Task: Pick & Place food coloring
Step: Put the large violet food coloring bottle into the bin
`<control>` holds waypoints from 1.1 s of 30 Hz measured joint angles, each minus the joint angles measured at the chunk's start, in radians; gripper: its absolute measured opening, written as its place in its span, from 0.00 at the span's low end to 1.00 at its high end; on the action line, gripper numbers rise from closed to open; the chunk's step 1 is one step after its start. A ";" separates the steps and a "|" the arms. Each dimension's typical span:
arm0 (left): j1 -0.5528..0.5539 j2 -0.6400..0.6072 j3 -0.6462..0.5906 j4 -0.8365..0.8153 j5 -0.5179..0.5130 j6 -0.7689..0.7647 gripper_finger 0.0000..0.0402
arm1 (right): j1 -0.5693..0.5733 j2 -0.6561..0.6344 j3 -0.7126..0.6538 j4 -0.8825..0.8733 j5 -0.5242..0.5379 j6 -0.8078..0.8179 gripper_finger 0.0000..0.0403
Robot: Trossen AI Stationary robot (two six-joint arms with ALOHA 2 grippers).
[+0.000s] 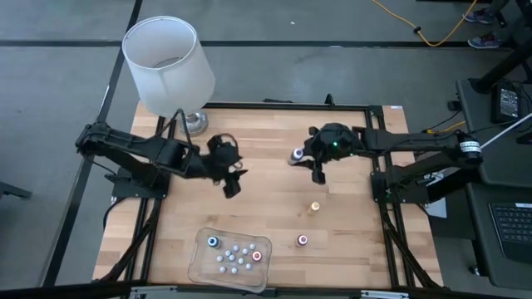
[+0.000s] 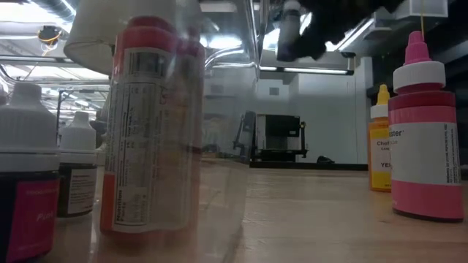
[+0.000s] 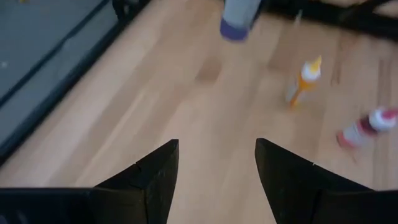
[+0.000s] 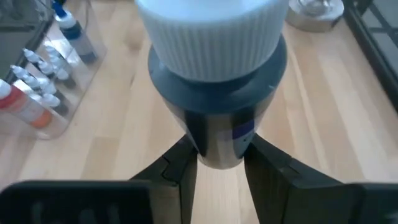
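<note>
Two arms over the wooden table [image 1: 266,166]. Right gripper [image 1: 309,164] near table centre, raised off the surface, clamped on a dark purple food coloring bottle [image 4: 217,118]; fingers [image 4: 180,171] pinching its lower body from both sides, ribbed white cap [image 4: 211,31] pointing back toward the wrist camera. Same bottle visible in high view as a pale cap just beside the gripper [image 1: 296,155], and in left wrist view hanging above the wood [image 3: 236,18]. Left gripper [image 1: 233,184] left of centre, fingers [image 3: 149,180] partly open, nothing between them, bare wood under.

Loose on table, upright: orange-yellow bottle [image 1: 314,207] below the right gripper, pink-red bottle [image 1: 302,241] nearer the front edge, well apart from each other. Both also in low view at right, pink one [image 2: 424,139] close to camera, yellow one [image 2: 379,142] behind it.

Clear tray [image 1: 199,270] at front left of table, holding a blue-topped bottle [image 1: 213,242], a red-topped bottle [image 1: 257,256] and a cluster of small white-capped ones [image 1: 233,257] between. From the low view: red bottle [image 2: 146,131] seen through tray wall, dark ones with white caps beside it.

White-shaded lamp [image 1: 169,65] at back left corner.
</note>
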 joint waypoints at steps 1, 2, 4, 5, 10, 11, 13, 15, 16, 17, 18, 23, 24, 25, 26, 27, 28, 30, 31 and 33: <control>0.018 0.000 0.000 0.035 0.009 0.034 0.52 | -0.001 0.014 0.028 -0.014 -0.006 -0.008 0.29; 0.037 0.000 0.000 0.074 0.027 0.066 0.52 | 0.000 0.034 0.059 -0.030 -0.007 -0.019 0.29; 0.073 0.000 0.000 0.157 0.092 0.135 0.53 | 0.008 0.086 0.124 -0.063 -0.009 -0.025 0.29; 0.090 0.004 0.000 0.199 0.125 0.161 0.53 | 0.012 0.115 0.155 -0.080 -0.017 -0.024 0.29; 0.155 0.029 0.000 0.302 0.220 0.229 0.60 | 0.018 0.255 0.314 -0.160 -0.106 -0.025 0.30; 0.162 0.031 0.000 0.293 0.227 0.235 0.61 | 0.018 0.274 0.337 -0.162 -0.113 -0.025 0.30; 0.170 0.036 -0.001 0.300 0.237 0.240 0.63 | 0.018 0.307 0.375 -0.162 -0.119 -0.025 0.30; 0.174 0.048 0.000 0.315 0.238 0.240 0.65 | 0.018 0.338 0.411 -0.162 -0.120 -0.028 0.30; 0.174 0.050 -0.002 0.316 0.237 0.246 0.65 | 0.018 0.352 0.427 -0.161 -0.123 -0.036 0.30; 0.175 0.053 -0.002 0.334 0.236 0.253 0.66 | 0.018 0.364 0.440 -0.160 -0.134 -0.045 0.30; 0.175 0.057 0.000 0.366 0.236 0.256 0.66 | 0.018 0.375 0.450 -0.160 -0.139 -0.048 0.30; 0.174 0.070 0.000 0.393 0.236 0.258 0.66 | 0.020 0.415 0.488 -0.163 -0.153 -0.060 0.30; 0.174 0.073 0.000 0.388 0.236 0.258 0.66 | 0.023 0.418 0.493 -0.162 -0.154 -0.067 0.30; 0.174 0.073 -0.001 0.383 0.236 0.257 0.66 | 0.025 0.419 0.495 -0.159 -0.154 -0.073 0.30; 0.174 0.073 -0.001 0.384 0.236 0.255 0.66 | 0.026 0.419 0.496 -0.159 -0.153 -0.078 0.30; 0.174 0.073 -0.001 0.385 0.235 0.251 0.66 | 0.028 0.419 0.496 -0.158 -0.153 -0.080 0.30; 0.174 0.076 0.000 0.385 0.235 0.247 0.66 | 0.028 0.420 0.496 -0.157 -0.154 -0.079 0.30; 0.174 0.081 0.000 0.382 0.235 0.242 0.66 | 0.028 0.420 0.496 -0.156 -0.154 -0.079 0.30; 0.174 0.081 0.000 0.382 0.236 0.242 0.66 | 0.029 0.420 0.496 -0.155 -0.154 -0.079 0.30; 0.174 0.080 0.000 0.386 0.236 0.240 0.66 | 0.028 0.420 0.496 -0.154 -0.155 -0.080 0.30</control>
